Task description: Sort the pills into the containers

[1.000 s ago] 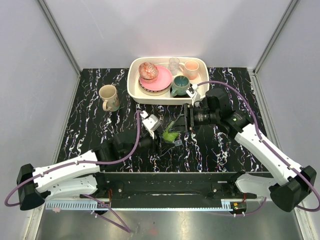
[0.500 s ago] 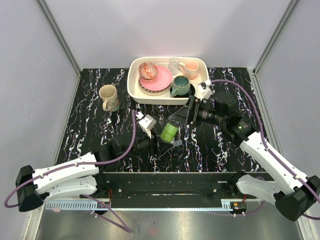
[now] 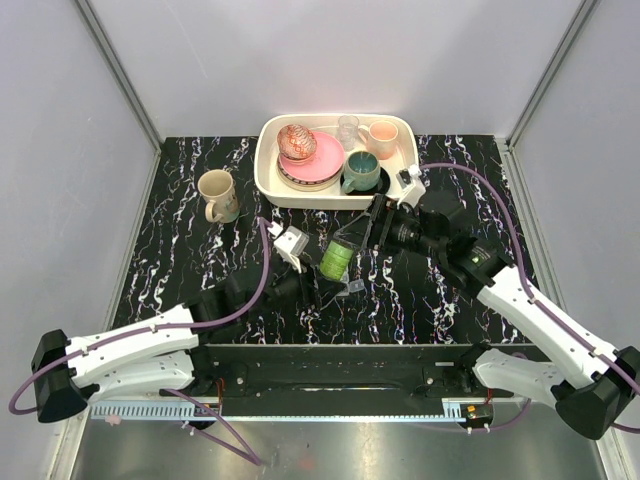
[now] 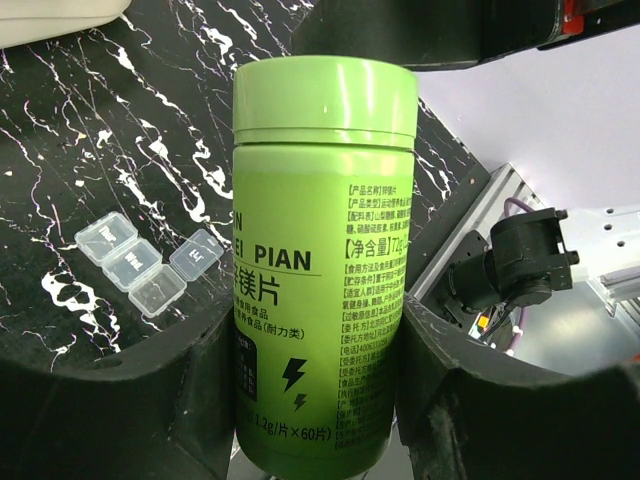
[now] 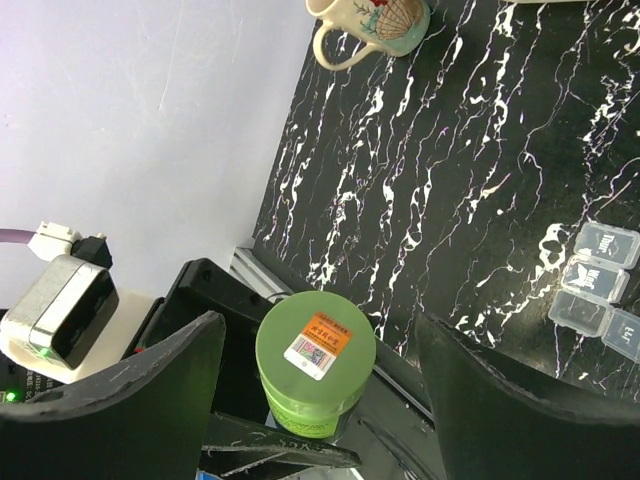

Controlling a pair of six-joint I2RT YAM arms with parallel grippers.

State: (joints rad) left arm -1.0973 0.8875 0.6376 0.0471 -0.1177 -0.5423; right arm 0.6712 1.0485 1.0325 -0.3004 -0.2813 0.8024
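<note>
My left gripper (image 4: 316, 405) is shut on the lower body of a green cylindrical bottle (image 4: 322, 250), holding it off the table with its lid on. In the top view the green bottle (image 3: 337, 259) points its lid toward my right gripper (image 3: 364, 236). That right gripper (image 5: 318, 385) stands open, its fingers wide on either side of the bottle's lid (image 5: 316, 345) without touching it. The containers (image 4: 142, 263), a short clear strip of square compartments, lie on the black marbled table; the containers (image 5: 592, 288) show again at the right wrist view's right edge. No pills are in view.
A white tray (image 3: 264, 165) at the back holds a pink plate, a glass and mugs. A beige mug (image 3: 216, 194) stands on the table at back left. The table's metal rail and the arm bases run along the near edge.
My right gripper has opened wide and come off the bottle's lid. The left gripper has kept hold of the bottle and shifted it slightly.
</note>
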